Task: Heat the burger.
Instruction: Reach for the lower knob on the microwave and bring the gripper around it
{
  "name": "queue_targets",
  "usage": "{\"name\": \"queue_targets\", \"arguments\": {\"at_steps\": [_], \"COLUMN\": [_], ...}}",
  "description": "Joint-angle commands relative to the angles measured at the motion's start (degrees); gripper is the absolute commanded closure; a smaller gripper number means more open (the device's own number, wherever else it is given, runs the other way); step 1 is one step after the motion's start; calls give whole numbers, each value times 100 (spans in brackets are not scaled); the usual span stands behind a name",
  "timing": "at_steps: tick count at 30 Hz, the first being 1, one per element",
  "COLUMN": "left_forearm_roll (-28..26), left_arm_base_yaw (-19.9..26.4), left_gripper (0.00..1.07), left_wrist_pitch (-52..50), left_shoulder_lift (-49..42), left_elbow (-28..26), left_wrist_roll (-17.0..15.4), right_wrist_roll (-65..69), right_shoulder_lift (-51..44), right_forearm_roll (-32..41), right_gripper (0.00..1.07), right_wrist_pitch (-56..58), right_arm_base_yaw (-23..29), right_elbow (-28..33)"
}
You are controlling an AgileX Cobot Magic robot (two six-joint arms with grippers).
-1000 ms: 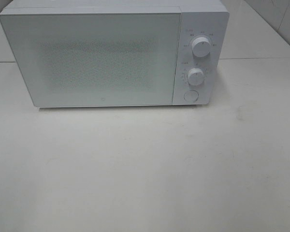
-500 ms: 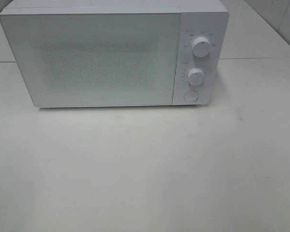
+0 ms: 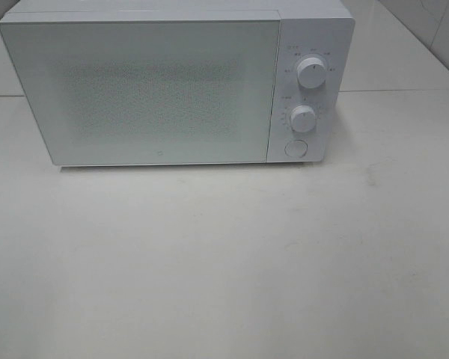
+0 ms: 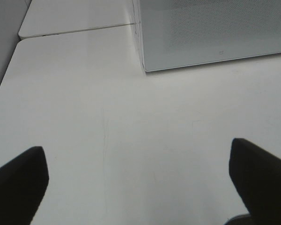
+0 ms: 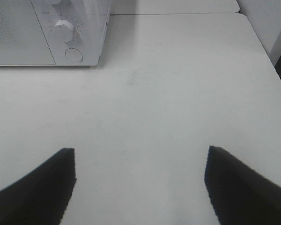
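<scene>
The burger is out of view in every frame. A white microwave (image 3: 138,90) stands at the back of the white table with its door shut; two round knobs (image 3: 311,72) and a round button (image 3: 295,148) sit on its right panel. My left gripper (image 4: 138,176) hovers open over bare tabletop, short of the microwave's (image 4: 210,33) left front corner. My right gripper (image 5: 140,180) is open too, over bare table in front and to the right of the microwave's (image 5: 47,33) control panel. Neither holds anything. Neither arm shows in the exterior high view.
The white table (image 3: 224,262) spreads in front of the microwave. A seam (image 3: 404,90) joins it to a second table behind. A table edge (image 5: 260,42) runs along the right side, another table edge (image 4: 7,75) along the left.
</scene>
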Motion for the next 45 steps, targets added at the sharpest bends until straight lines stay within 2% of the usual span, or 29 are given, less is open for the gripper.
{"name": "queue_targets", "arguments": {"at_steps": [1,19,23,40,45], "left_forearm_roll": [-63,-63,-63,-63,-63], "left_arm_base_yaw": [11,11,11,11,11], "left_gripper": [8,9,9,9,9], "left_wrist_pitch": [17,17,17,17,17], "left_shoulder_lift": [-92,-92,-92,-92,-92], "left_elbow": [23,23,23,23,23], "left_wrist_roll": [-29,-29,-29,-29,-29], "right_wrist_roll": [40,46,178,172,172], "right_shoulder_lift": [-149,-138,57,1713,2447], "right_forearm_roll": [-17,-17,6,0,0], "right_gripper": [31,31,31,31,31], "right_wrist_pitch": [6,0,-160,-1971,-2607], "right_arm_base_yaw": [-40,-40,-40,-40,-40], "right_elbow": [11,0,-189,-223,-223]}}
